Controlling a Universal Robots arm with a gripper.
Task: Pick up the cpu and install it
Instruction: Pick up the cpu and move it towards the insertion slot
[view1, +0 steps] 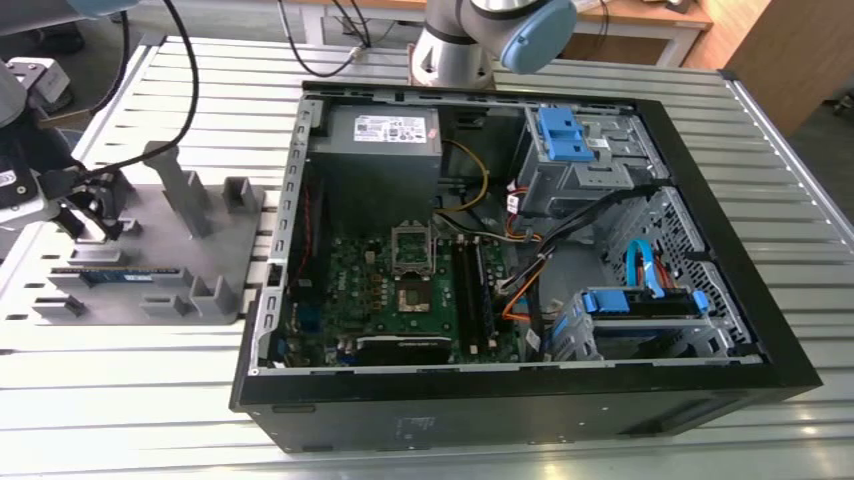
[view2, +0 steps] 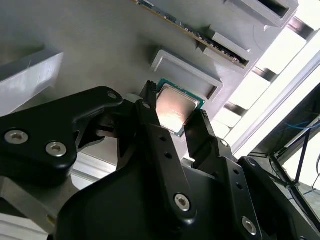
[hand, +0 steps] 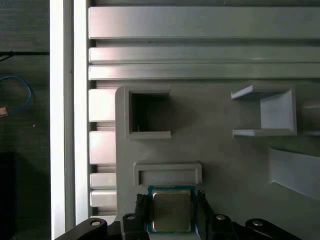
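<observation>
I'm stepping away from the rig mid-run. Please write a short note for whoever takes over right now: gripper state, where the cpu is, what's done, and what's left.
Gripper: low over the grey fixture, with its fingers against two opposite edges of the cpu, as far as both wrist views show.
Cpu: between the fingers, beside a small raised bracket on the fixture. I cannot tell whether it has left the surface.
Done: cpu reached and gripped.
Left: the cpu is not yet at the motherboard inside the open computer case, so the install is not done.
</observation>
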